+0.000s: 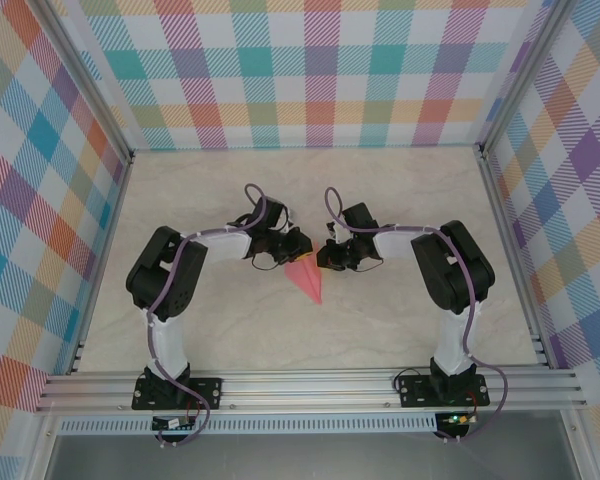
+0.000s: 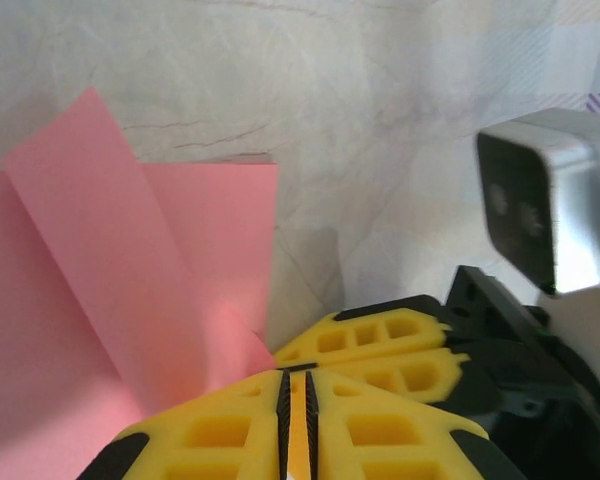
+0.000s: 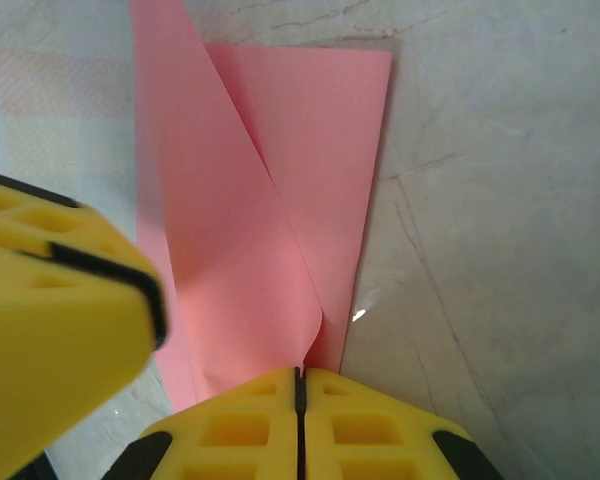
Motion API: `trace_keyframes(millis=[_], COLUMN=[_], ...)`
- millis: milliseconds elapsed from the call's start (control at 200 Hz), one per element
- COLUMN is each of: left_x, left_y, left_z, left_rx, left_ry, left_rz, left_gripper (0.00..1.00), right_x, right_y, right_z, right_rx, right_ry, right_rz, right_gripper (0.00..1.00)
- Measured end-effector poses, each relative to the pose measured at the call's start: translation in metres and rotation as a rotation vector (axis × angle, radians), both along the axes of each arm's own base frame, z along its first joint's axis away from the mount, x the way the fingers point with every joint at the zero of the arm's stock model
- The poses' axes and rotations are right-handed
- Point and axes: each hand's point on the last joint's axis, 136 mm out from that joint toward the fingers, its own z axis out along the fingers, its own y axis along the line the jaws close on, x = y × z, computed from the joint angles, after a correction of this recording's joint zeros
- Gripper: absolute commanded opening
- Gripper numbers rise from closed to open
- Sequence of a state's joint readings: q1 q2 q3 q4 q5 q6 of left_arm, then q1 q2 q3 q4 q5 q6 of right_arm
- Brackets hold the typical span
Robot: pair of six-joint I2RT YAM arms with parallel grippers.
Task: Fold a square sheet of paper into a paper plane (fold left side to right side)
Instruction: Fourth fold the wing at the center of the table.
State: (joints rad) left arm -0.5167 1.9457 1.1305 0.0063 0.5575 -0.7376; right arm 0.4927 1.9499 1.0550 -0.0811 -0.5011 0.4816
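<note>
Lower frame: your right gripper [image 3: 300, 378] pinches the paper plane [image 3: 310, 150]; whether the left gripper [image 2: 295, 390] grips is unclear. Tugging could tear it.

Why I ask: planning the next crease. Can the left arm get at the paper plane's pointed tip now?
Probably yes: the tip of the paper plane lies bare on the table; the left end effector sits at its wide end.
</note>
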Motion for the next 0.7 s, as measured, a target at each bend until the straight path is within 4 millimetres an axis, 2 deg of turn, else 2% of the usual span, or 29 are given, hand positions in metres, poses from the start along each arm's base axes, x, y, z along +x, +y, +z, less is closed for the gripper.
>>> trace_keyframes(millis=[195,505,700], left_x=[-0.001,-0.001,-0.004], left_y=[0.002,0.010,0.012], left_z=[-0.015,-0.025,-0.030], left_rx=[0.024,0.065,0.072], left_ry=[0.026,0.028,0.031], left_rz=[0.005,0.030,0.034], left_gripper=[0.14,0.13,0.12], right_x=[0.000,0.001,0.003], right_y=[0.000,0.000,-0.001], right_z=[0.000,0.000,0.002], right_rx=[-0.013,-0.023,-0.040], right_ry=[-0.002,-0.004,-0.006], right_rz=[0.003,0.000,0.003], right_gripper=[0.08,0.09,0.14])
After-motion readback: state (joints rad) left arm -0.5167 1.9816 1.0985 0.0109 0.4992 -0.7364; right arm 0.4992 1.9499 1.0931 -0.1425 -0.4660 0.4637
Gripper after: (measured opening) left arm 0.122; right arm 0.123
